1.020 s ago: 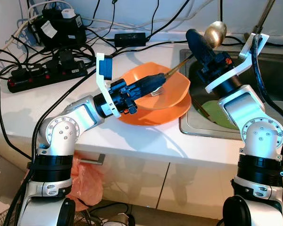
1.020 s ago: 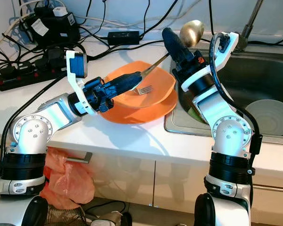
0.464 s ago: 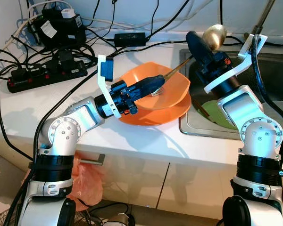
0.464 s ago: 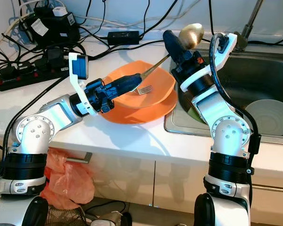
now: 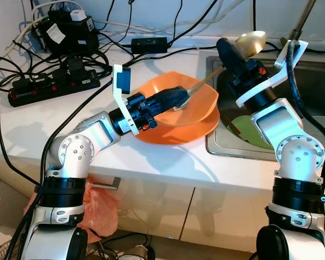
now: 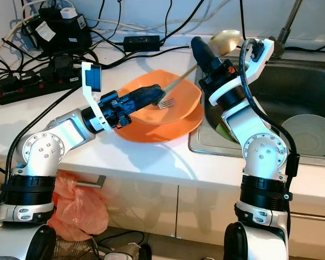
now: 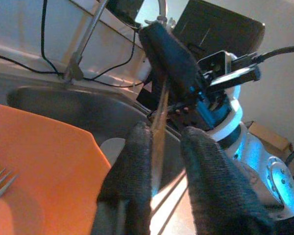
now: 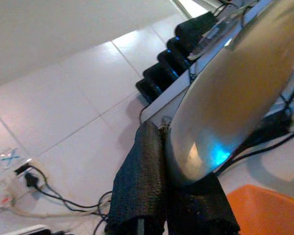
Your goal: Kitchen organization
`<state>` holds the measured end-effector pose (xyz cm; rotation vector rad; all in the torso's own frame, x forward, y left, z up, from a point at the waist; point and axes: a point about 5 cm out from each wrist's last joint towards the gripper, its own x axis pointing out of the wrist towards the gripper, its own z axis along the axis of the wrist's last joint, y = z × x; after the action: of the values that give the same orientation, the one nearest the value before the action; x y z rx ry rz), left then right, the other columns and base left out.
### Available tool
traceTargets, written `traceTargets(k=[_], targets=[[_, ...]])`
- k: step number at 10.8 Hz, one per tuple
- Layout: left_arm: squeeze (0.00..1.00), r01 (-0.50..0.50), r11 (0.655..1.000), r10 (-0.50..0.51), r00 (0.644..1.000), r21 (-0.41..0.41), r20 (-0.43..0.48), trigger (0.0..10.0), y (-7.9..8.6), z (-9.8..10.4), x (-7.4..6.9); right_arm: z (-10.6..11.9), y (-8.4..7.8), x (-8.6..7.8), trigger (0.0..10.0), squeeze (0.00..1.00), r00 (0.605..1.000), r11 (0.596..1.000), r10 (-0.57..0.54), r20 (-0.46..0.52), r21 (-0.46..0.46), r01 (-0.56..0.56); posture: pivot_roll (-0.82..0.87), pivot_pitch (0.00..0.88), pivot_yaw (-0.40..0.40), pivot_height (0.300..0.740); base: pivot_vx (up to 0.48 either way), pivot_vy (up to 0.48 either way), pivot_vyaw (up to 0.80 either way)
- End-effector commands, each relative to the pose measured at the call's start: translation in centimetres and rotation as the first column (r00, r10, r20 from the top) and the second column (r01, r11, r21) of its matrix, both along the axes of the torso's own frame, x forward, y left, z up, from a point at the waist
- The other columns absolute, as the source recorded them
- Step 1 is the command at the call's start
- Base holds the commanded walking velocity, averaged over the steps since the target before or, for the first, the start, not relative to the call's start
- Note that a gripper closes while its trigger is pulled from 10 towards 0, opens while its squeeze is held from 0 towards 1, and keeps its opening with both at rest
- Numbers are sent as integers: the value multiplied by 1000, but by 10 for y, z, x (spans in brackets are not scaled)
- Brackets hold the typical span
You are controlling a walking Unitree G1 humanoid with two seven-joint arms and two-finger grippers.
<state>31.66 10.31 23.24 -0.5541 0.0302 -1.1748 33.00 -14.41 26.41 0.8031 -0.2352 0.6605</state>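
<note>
Gold-coloured long-handled metal ladle (image 5: 251, 43): one, held aloft over the far-left corner of the stainless steel sink (image 6: 309, 86), bowl uppermost and its thin handle (image 5: 206, 82) slanting down toward the orange dishes. Right hand (image 5: 231, 51) is closed on the ladle just below the bowl; in the right wrist view the black fingers (image 8: 139, 183) press against the shiny bowl. Right arm rises from the counter edge, forearm angled up and toward the left.

Orange plastic dishes: two, a deep orange bowl (image 5: 197, 105) resting on a flat orange plate (image 5: 179, 132), on the white counter (image 5: 49, 119) just left of the sink. One silver fork (image 6: 167, 101) lies in the bowl.

Left hand (image 5: 176, 97) reaches over the bowl; in the left wrist view its fingers (image 7: 132, 166) stand slightly apart with the ladle handle passing between them, contact uncertain.

One white bowl (image 6: 309, 132) sits in the sink. One black power strip (image 5: 49, 86) and tangled cables lie at the counter's rear left.
</note>
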Motion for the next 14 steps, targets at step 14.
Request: traceTargets(k=[14], targets=[[878,6,938,-84,974,347,211,10000,-10,-15,-9,-21,-95,28,0,0,671,626,-741,26,-332,705,70,61,71,740,0,0,0]])
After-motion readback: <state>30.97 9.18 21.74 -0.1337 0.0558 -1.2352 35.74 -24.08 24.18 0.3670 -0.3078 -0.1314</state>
